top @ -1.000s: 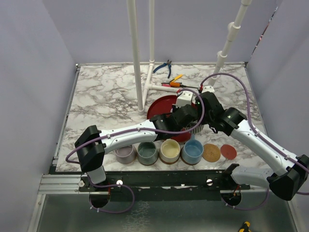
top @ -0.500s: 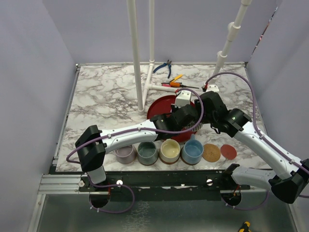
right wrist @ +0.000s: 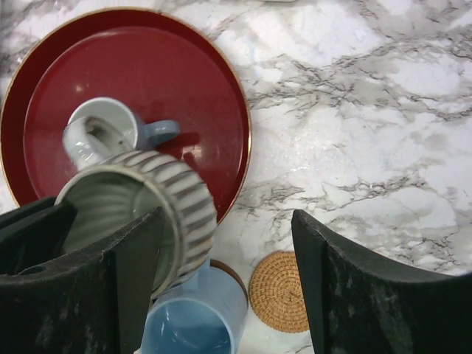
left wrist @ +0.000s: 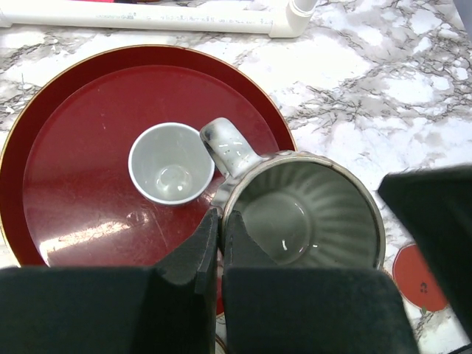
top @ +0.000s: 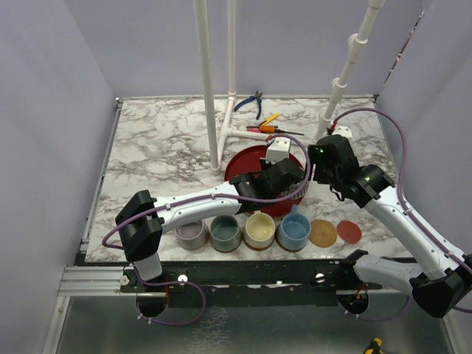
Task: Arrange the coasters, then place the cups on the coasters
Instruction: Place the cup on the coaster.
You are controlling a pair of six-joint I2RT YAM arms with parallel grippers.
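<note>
Left pincer (left wrist: 220, 221) clamps the ribbed mug (left wrist: 310, 214) by its rim; right pincer (right wrist: 227, 221), beside it, stands apart. Next: the mug needs lowering upright onto the red tray.

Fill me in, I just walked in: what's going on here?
The left gripper is shut on the rim of the ribbed mug, holding it over the edge of the red tray. The right gripper is open and empty beside it. The small pale mug sits on the tray. Four mugs line the near edge, beside a bare tan coaster and red coaster.
</note>
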